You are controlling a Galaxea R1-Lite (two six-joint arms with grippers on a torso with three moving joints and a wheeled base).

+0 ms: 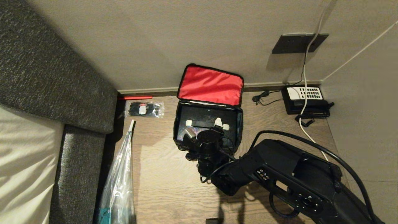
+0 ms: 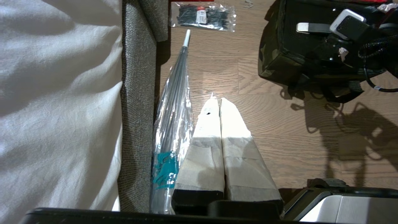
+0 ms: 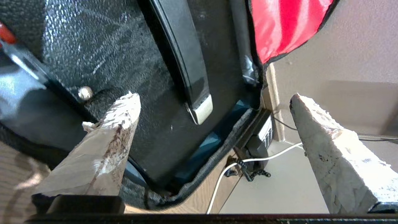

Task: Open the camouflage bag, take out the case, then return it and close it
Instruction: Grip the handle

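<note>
One rigid case (image 1: 206, 123) fills the camouflage bag (image 1: 239, 124); released right pincer (image 3: 214, 124) should grasp its handle (image 3: 182, 59) at 12 o'clock.

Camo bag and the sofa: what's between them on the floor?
Head view: a packet of black cable ties and a clear umbrella lie between the bag and the sofa, on wood floor.

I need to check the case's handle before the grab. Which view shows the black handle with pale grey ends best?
The head view: the whole black handle with pale grey ends lies across the black textured hard case in the open camouflage fabric bag. The right wrist view shows one end close up; the left wrist view shows one end.
</note>
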